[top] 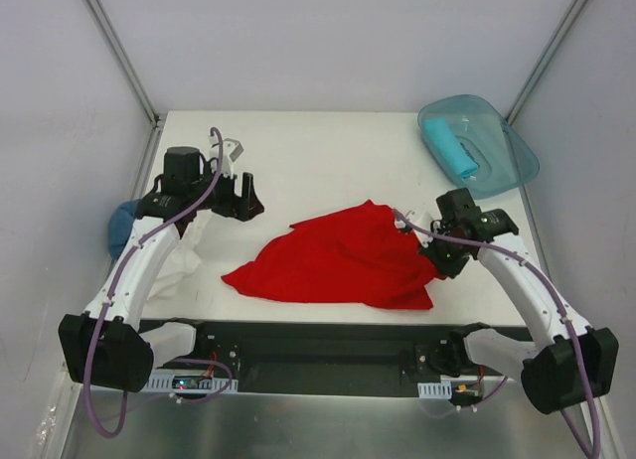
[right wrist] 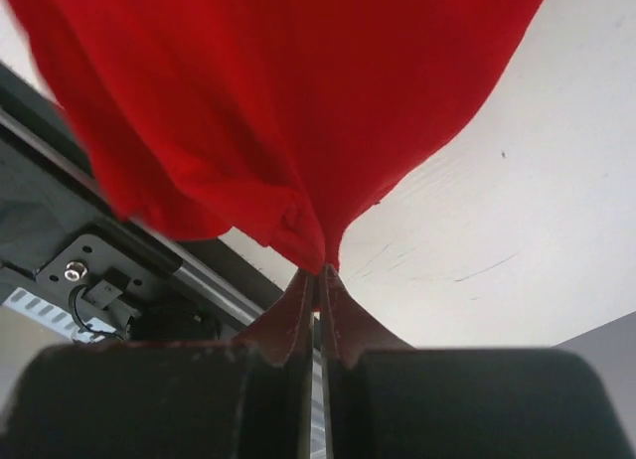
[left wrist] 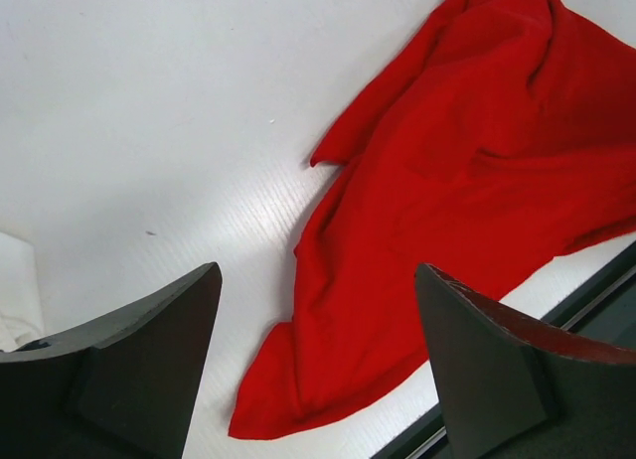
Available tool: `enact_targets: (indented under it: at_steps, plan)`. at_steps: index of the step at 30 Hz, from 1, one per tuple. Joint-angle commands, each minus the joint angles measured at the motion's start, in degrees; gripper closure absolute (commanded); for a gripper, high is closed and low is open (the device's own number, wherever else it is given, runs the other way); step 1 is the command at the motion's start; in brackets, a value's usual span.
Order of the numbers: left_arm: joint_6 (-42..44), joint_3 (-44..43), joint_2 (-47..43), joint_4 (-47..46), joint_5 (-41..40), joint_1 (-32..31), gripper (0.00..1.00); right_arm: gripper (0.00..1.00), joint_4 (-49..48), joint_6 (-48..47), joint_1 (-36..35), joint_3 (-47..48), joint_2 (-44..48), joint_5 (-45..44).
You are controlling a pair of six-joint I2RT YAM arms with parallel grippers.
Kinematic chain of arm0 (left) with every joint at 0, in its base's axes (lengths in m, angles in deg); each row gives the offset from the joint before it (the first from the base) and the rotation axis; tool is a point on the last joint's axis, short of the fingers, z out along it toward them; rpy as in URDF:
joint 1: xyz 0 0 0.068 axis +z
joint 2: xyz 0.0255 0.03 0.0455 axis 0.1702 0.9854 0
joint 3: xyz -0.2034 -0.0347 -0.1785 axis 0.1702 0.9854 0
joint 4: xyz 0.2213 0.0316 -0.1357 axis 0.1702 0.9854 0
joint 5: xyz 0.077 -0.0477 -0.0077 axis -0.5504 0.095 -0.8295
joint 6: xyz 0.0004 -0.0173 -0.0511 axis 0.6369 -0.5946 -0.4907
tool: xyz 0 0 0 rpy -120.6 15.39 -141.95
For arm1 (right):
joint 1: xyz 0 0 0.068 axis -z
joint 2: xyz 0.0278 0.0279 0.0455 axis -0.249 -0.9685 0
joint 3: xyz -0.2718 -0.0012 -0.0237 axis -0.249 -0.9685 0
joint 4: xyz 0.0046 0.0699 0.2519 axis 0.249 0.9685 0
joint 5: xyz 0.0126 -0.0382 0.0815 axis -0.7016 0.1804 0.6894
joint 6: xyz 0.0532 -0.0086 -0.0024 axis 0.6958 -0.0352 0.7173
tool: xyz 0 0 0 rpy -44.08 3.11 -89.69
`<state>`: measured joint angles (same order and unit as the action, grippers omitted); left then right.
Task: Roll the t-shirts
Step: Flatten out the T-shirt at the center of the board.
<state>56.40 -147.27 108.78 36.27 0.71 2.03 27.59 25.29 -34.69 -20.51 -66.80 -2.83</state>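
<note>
- Our right gripper (right wrist: 320, 275) was clamped on the right edge of the crumpled bright red cloth t-shirt (top: 338, 260).
- Our left gripper (left wrist: 318, 272) hung with its jaws wide apart, left of that shirt.

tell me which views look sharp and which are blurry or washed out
top external: evenly lit and sharp, the red t-shirt vivid, shadows only soft; left wrist: shirt folds and table crisp, the open left gripper dark in the foreground; right wrist: cloth pinched in the right gripper looms close and soft, table pale
</note>
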Motion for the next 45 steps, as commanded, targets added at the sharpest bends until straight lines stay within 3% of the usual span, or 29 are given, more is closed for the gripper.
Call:
enact_targets:
  at_steps: [1, 4, 8, 10, 11, 12, 14, 20, 24, 26, 31, 40, 43, 45]
  plan:
    - [-1.86, 1.13, -0.76, -2.04, 7.91, -0.49, 0.21, 0.98, -1.73, 1.55, 4.10, 6.41, -3.73, 2.11]
    - [-1.87, 2.71, 0.47, -4.75, 15.03, -4.70, 0.20, 0.98, -2.88, 4.10, 4.98, 11.07, -7.43, 4.92]
    - [0.32, 1.49, 5.46, -6.08, 14.72, -14.36, 0.21, 0.99, -2.87, 7.26, 6.55, 15.91, -12.26, 7.66]
    - [2.08, 0.69, 7.41, -6.08, 13.49, -17.88, 0.21, 0.93, -4.19, 9.80, 7.35, 16.62, -15.33, 5.91]
    - [2.17, -0.27, 9.33, -5.99, 12.26, -18.42, 0.23, 0.82, -5.85, 10.34, 7.96, 16.71, -16.21, 4.69]
    - [2.00, -0.71, 10.04, -6.08, 11.90, -18.68, 0.23, 0.44, -6.82, 10.70, 8.40, 16.71, -17.27, 2.59]
    - [2.09, -1.59, 10.58, -5.99, 10.33, -18.77, 0.23, 0.30, -8.93, 10.00, 9.63, 17.76, -19.12, -0.15]
    - [7.62, 0.94, 8.21, -3.36, 7.76, -18.77, 0.23, 0.32, -1.94, 1.51, 16.58, 22.77, -19.66, 4.57]
    - [7.62, 2.97, 8.82, -3.44, 10.14, -18.95, 0.24, 0.32, 8.88, -11.52, 15.62, 17.95, -16.84, 17.22]
    - [7.62, 3.41, 8.91, -3.27, 9.88, -18.95, 0.24, 0.32, 11.35, -12.68, 12.03, 15.23, -16.92, 17.25]
    - [8.15, 2.80, 7.68, -0.64, 8.04, -18.86, 0.24, 0.32, 8.48, -5.23, 5.96, 9.50, -24.03, 13.74]
    - [11.32, 2.01, 4.61, 1.91, 4.08, -16.67, 0.24, 0.34, 8.54, 3.83, 5.77, 12.04, -40.89, 7.14]
    - [11.58, 1.57, 3.99, 2.44, 3.55, -13.95, 0.24, 0.41, 8.11, 4.98, 5.16, 13.80, -44.60, 6.96]
    - [12.72, 1.13, 3.73, 3.50, 2.76, -13.06, 0.24, 0.60, 8.63, 5.60, 3.50, 16.96, -46.01, 6.69]
